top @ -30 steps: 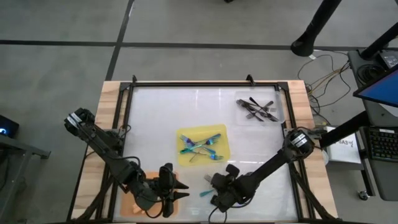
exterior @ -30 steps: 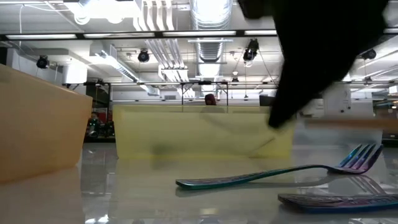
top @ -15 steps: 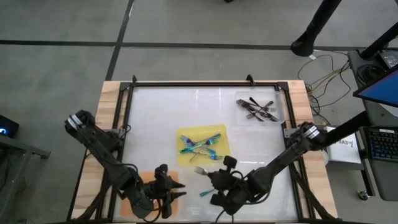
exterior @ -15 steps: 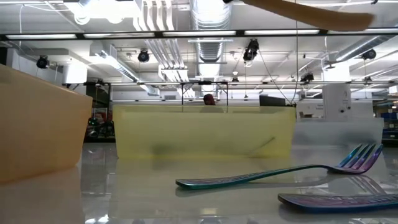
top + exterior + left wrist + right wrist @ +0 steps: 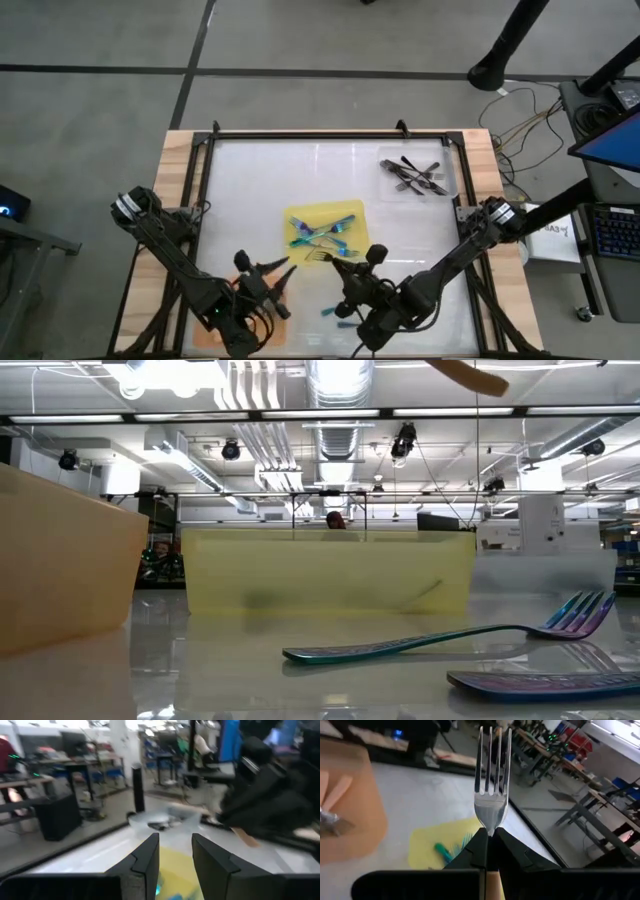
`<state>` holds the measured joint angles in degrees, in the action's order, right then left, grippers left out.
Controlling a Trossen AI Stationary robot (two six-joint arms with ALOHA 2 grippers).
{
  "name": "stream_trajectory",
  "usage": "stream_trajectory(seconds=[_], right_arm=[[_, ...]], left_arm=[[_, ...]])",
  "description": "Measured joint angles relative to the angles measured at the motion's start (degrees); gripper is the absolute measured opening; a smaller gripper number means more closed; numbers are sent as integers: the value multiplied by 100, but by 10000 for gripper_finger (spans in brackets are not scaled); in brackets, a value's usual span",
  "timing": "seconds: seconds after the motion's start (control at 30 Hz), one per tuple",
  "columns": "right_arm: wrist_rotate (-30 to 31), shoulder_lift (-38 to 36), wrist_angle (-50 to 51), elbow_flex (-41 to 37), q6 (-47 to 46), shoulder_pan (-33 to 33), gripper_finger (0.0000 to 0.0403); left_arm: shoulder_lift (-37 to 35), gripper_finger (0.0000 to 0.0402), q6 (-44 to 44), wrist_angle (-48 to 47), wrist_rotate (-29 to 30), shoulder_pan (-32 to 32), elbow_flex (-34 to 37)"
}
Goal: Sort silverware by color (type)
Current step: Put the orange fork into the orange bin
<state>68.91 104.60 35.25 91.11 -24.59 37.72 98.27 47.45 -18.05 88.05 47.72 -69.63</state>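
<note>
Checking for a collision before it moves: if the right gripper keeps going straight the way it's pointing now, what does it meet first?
Probably the left gripper. The right gripper, shut on an orange-handled fork, points that way across the yellow bin's near corner. Heights are unclear, so it might pass clear.

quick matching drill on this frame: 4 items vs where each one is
Items:
1. Iridescent blue-teal forks
2. Dark grey metal forks
3. Silver-headed fork with orange handle
4. Single blue-teal fork

Places:
A. Gripped in the right end effector
B. Piled in the yellow bin
C. Lying alone on the bare white table
D. Heaped at the table's far right corner

Pairs: 1-B, 2-D, 3-A, 4-C
</note>
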Motion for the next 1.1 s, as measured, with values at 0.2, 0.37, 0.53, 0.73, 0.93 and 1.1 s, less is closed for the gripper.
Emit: stream_trajectory(seconds=[0.2,0.37,0.53,0.73,0.93,1.1], right_arm=[[182,3,-997,16,767,-78,13],[172,4,-1742,24,1320,-163,13],[164,4,-1755,24,1403,-210,13],[146,59,-1751,8,1644,-423,13],[76,57,-1756,-11,1551,-638,13],[-169,57,-1778,-11,1539,-755,13]], left_arm=[[6,96,125,164,197,-96,0],[6,96,127,395,199,-191,-2],[6,96,126,458,121,-205,-2],[6,96,-36,611,-19,-219,-2],[6,96,-183,626,-12,-406,-2],[-1,96,-261,629,-6,-715,-2]])
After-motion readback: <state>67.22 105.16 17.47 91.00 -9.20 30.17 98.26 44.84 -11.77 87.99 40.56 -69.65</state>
